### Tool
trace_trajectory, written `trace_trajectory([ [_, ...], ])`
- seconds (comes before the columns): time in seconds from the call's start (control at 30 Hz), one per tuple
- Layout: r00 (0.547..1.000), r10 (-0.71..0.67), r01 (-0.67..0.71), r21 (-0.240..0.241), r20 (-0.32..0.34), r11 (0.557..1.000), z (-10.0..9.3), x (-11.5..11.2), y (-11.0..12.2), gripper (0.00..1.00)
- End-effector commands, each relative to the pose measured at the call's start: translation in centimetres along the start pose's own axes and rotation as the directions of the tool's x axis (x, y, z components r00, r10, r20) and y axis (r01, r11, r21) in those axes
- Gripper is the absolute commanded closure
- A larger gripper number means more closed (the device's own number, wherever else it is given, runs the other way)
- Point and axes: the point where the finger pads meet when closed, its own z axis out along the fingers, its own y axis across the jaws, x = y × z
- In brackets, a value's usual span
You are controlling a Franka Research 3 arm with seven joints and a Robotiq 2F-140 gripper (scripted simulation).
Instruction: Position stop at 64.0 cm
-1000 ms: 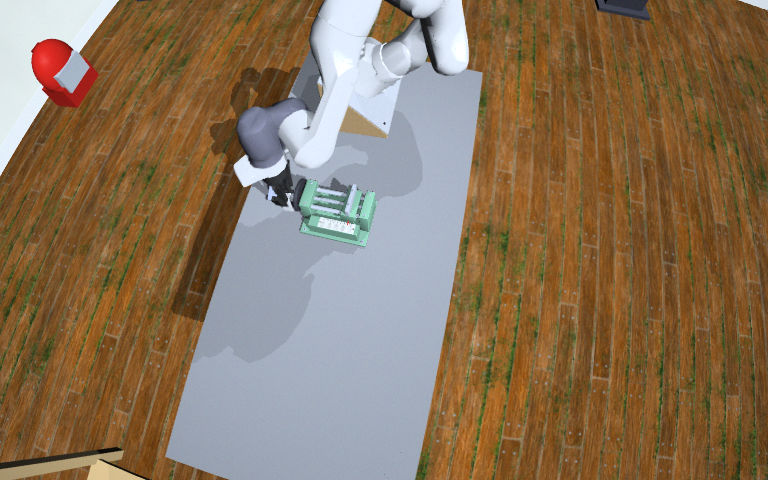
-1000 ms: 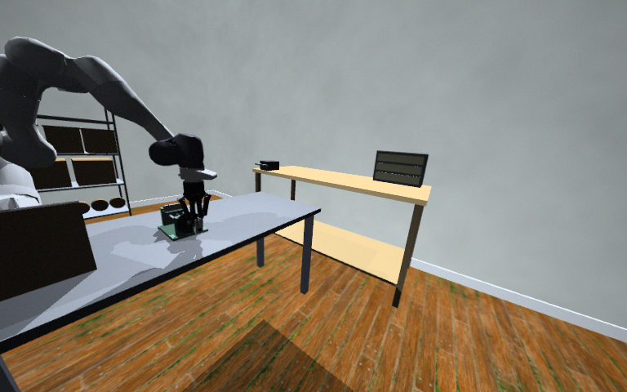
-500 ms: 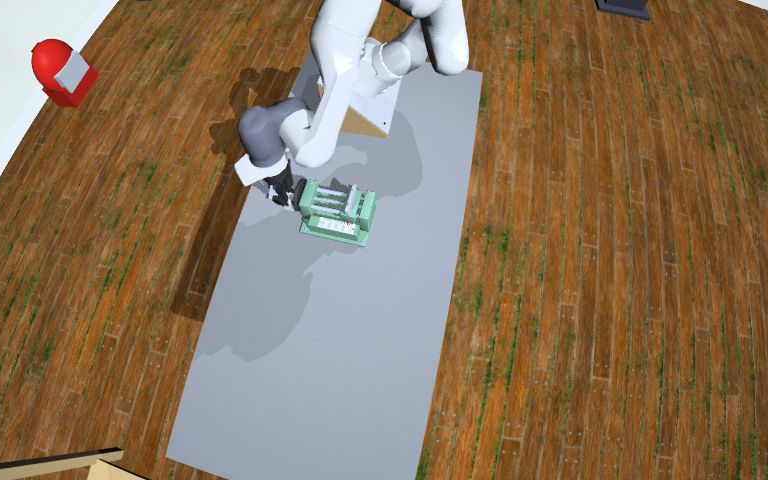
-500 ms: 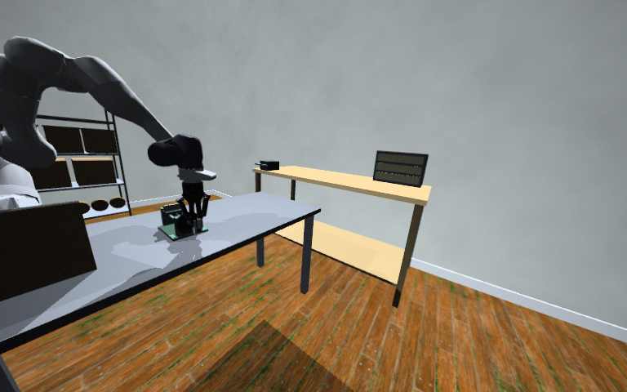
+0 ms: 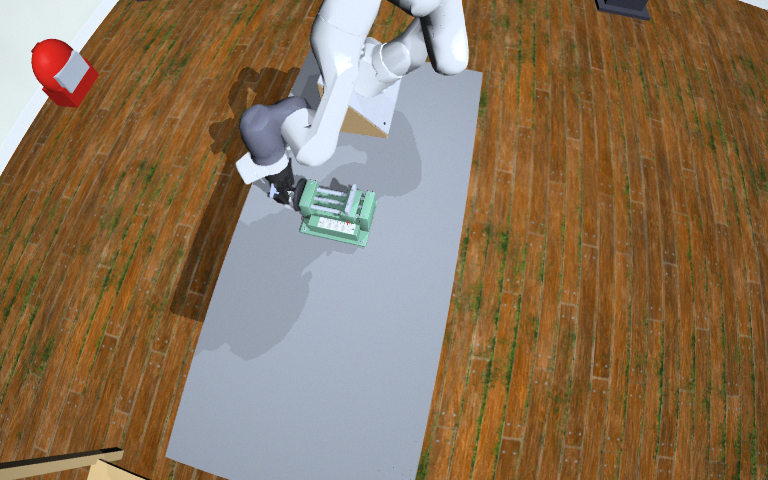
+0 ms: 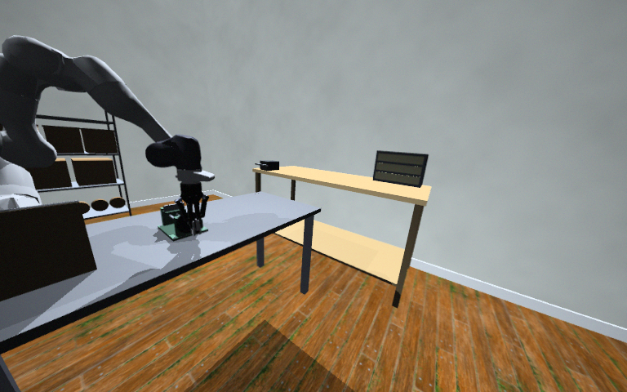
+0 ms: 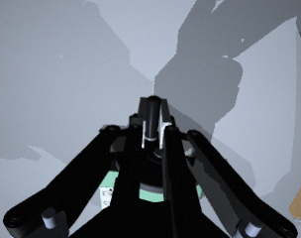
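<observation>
A green stop device [image 5: 336,237] [image 6: 175,236] stands on the grey table. Its pale sliding stop [image 5: 350,201] sits on the rods near the right end block. A red mark [image 5: 347,223] shows toward the right end of the white scale [image 5: 330,224]; the numbers are too small to read. The black handwheel [image 5: 299,195] is on the device's left end. My gripper [image 5: 283,199] [image 6: 195,227] [image 7: 152,108] points down beside the handwheel. It is shut on the wheel's black crank handle [image 7: 151,111], which shows between the fingertips. The fingers hide much of the wheel in the wrist view.
The grey table [image 5: 346,356] [image 6: 239,208] carries the robot's wedge-shaped base block [image 5: 366,123] behind the device. The table's left edge is close to my gripper. A wooden workbench [image 6: 341,177] and a shelf rack [image 6: 119,167] stand away from the table.
</observation>
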Motion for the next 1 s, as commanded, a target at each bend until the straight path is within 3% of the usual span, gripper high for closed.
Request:
trace_trajectory([
  [0.0, 1.0, -0.004, 0.004, -0.003, 0.0, 1.0, 0.2, 0.1, 0.6, 0.96],
  [0.97, 1.0, -0.004, 0.004, -0.003, 0.0, 1.0, -0.3, 0.1, 3.1, 0.96],
])
